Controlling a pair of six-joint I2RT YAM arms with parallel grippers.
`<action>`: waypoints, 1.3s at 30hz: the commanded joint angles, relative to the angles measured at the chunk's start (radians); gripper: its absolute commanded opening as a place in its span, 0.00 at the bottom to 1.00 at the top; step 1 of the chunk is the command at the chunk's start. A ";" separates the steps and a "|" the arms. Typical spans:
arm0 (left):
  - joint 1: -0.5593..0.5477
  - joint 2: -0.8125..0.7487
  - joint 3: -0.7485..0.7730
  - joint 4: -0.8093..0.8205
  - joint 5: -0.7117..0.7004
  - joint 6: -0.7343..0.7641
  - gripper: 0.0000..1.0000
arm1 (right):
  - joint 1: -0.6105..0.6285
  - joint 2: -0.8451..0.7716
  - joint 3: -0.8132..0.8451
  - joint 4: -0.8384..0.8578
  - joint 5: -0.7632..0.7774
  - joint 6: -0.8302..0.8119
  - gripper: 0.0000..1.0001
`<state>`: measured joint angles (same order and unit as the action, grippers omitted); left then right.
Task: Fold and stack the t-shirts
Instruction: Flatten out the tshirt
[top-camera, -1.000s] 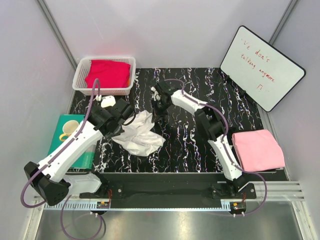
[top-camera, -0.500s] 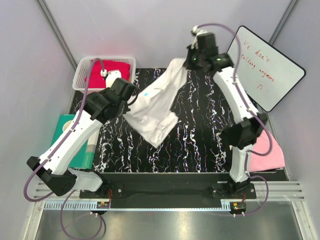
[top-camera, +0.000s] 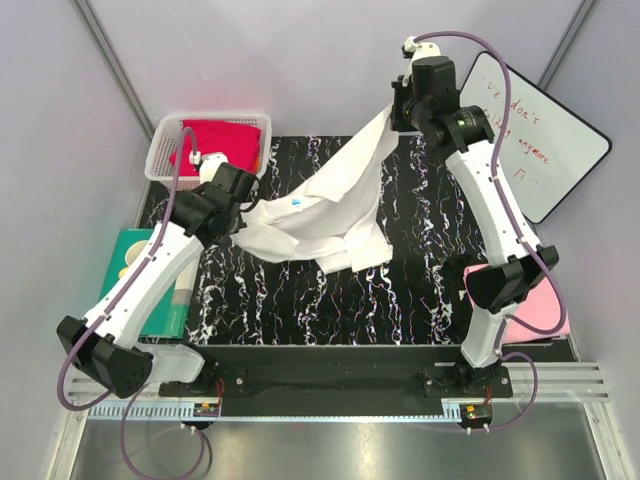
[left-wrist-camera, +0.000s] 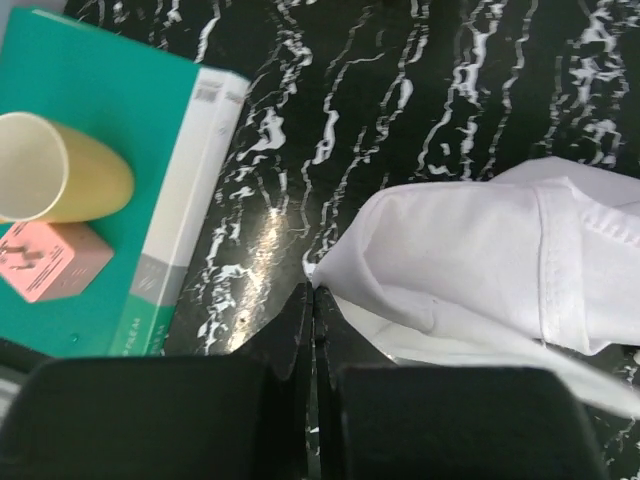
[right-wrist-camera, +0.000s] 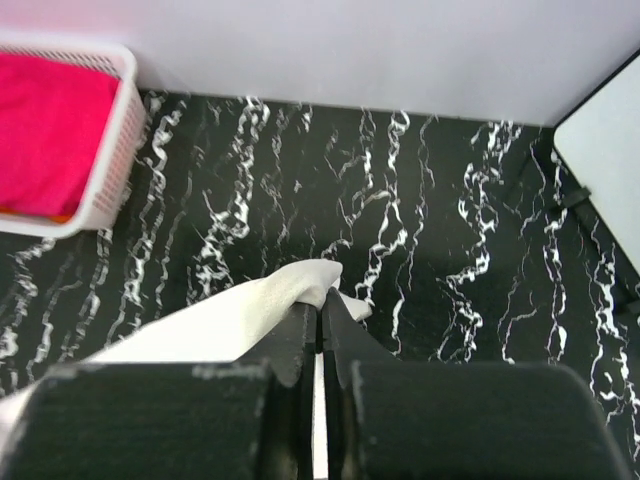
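Top: white t-shirt (top-camera: 320, 215) stretched over counter (top-camera: 420, 285), long axis from near-left to far-right, low left claw (top-camera: 245, 216) and high right claw (top-camera: 396, 114) both pinching it. Basket (top-camera: 158, 150) holds red t-shirt (top-camera: 215, 142).
Wrists: each claw's jaws clamped on white cloth.

White t-shirt (top-camera: 330, 212), blue neck label showing, hangs stretched diagonally above the counter's (top-camera: 420, 290) middle. Pale pink t-shirt (top-camera: 561, 315) lies folded, near right. Crimson t-shirt (top-camera: 222, 142) sits in the far-left basket (top-camera: 158, 156).
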<state>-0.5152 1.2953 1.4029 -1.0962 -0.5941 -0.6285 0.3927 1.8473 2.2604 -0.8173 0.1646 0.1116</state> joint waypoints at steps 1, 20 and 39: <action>0.032 -0.114 0.037 0.033 -0.030 0.030 0.00 | 0.006 0.023 0.089 -0.011 0.039 -0.021 0.00; -0.018 -0.192 0.025 0.318 0.539 0.181 0.00 | 0.006 -0.267 0.244 0.004 0.135 -0.156 0.00; 0.010 -0.271 -0.242 0.113 0.260 -0.080 0.00 | 0.043 0.662 0.464 0.007 -0.490 0.100 0.09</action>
<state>-0.5228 0.9882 1.2037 -0.9497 -0.2584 -0.6518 0.3985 2.3734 2.6904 -0.7731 -0.1791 0.1501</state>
